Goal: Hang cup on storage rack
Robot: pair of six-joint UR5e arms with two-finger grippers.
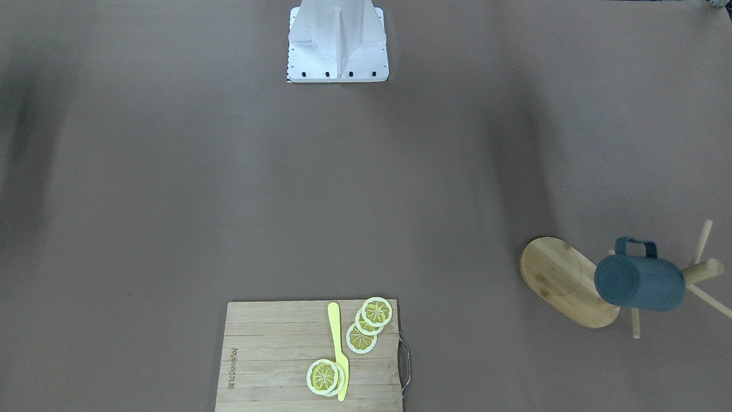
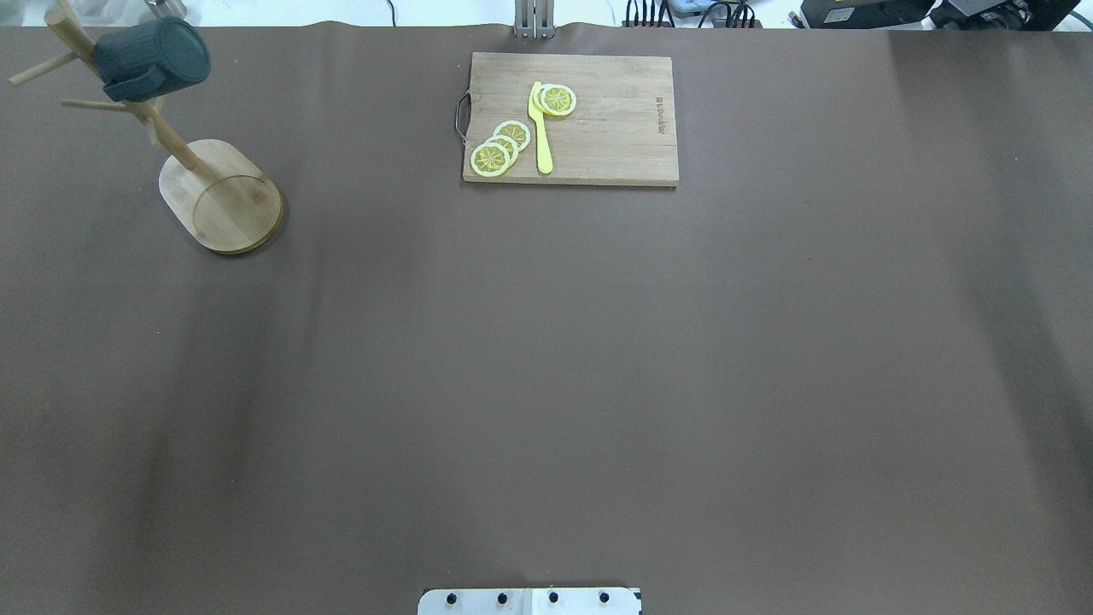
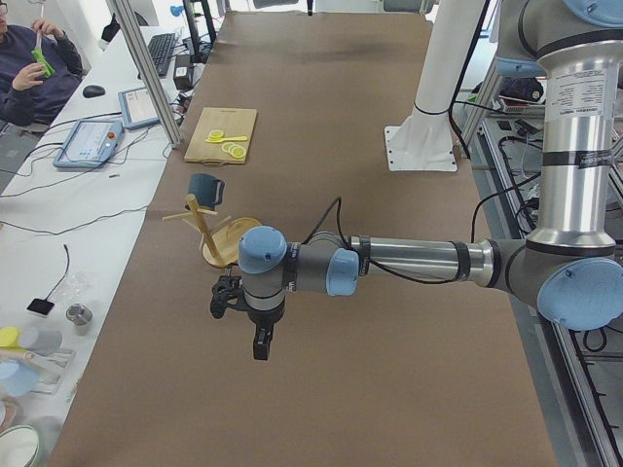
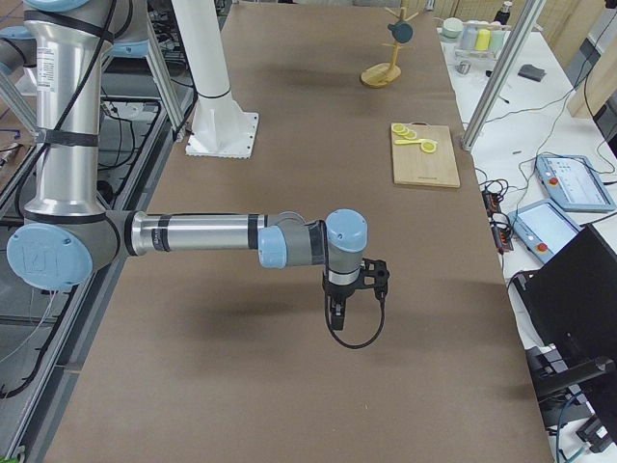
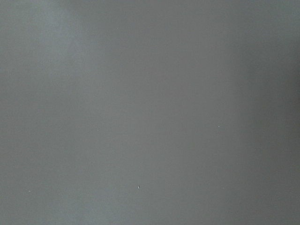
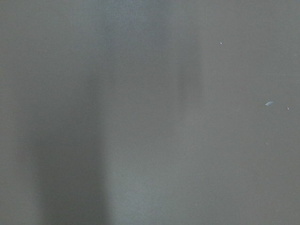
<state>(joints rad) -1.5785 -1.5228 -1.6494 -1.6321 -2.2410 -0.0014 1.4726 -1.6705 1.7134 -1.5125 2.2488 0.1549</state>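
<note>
The dark teal cup point(image 1: 640, 283) hangs on its side from a peg of the bamboo storage rack point(image 1: 557, 280), handle up against the post. From overhead, the cup point(image 2: 152, 58) and rack point(image 2: 222, 196) sit at the far left corner of the table. My left gripper point(image 3: 261, 346) shows only in the exterior left view, pointing down over the table well short of the rack point(image 3: 226, 251). My right gripper point(image 4: 334, 314) shows in the exterior right view, far from the cup point(image 4: 402, 32). I cannot tell whether either is open or shut. Both wrist views show only brown table.
A bamboo cutting board point(image 2: 615, 128) with lemon slices point(image 2: 499, 147) and a yellow knife point(image 2: 540, 128) lies at the far middle edge. The white robot base point(image 1: 337, 51) stands at the near edge. A person point(image 3: 34, 68) sits at a side desk.
</note>
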